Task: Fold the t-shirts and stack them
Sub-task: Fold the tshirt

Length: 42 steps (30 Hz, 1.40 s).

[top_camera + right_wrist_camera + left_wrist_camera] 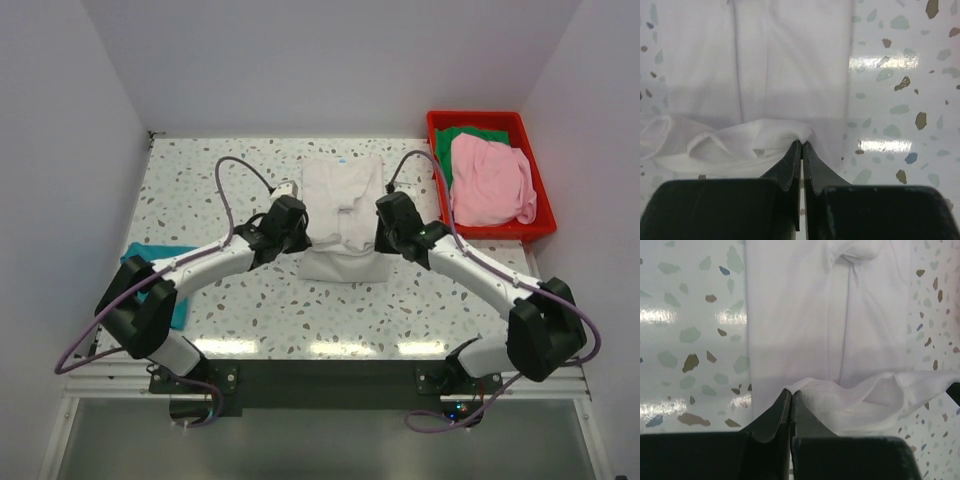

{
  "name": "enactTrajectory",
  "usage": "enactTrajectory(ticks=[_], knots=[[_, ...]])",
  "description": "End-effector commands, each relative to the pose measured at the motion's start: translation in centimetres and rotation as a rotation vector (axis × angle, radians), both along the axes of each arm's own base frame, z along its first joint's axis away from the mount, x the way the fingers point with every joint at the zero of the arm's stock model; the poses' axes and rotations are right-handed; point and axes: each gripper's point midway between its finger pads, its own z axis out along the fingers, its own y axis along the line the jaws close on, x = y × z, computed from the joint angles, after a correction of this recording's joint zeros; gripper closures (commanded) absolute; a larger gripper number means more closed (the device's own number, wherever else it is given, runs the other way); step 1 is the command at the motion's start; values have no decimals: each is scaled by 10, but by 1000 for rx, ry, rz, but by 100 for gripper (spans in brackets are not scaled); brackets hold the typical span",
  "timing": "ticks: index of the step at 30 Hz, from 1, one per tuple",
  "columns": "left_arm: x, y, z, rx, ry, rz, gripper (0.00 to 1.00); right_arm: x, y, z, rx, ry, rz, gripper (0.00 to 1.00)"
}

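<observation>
An off-white t-shirt [343,200] lies lengthwise in the middle of the table. My left gripper [303,228] is at its left side, shut on a raised fold of the white cloth [850,400]; the jaw tips [791,391] are pressed together. My right gripper [380,232] is at the shirt's right side, shut on the same raised fold [765,137], with its tips [802,143] pinching the hem. Flat cloth lies beyond both folds. A teal t-shirt [145,254] lies at the table's left edge, partly under my left arm. A pink t-shirt [490,180] and a green one [470,134] are in the bin.
The red plastic bin [478,120] stands at the back right corner. White walls close in the speckled table [190,190] at the left, back and right. Cables loop above both wrists.
</observation>
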Motion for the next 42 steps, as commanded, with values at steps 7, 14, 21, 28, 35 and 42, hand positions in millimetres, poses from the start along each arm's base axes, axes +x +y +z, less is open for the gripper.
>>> enactTrajectory(ticks=[7,14,21,28,35,42], knots=[[92,3,9,-35,-104,68,100,111,-5,24,88,-163,-66,100],[133,-2,-4,-90,-107,41,100,153,-6,23,126,-153,-83,100],[163,-5,-17,-145,-109,-4,84,173,-15,-7,128,-79,-116,95],[173,16,20,-156,-185,-13,42,183,-32,2,113,-61,-143,47],[125,9,9,-91,-119,9,62,148,-5,16,135,-89,-70,46],[97,-38,-21,-91,-46,-101,98,137,49,-7,157,-46,41,72]])
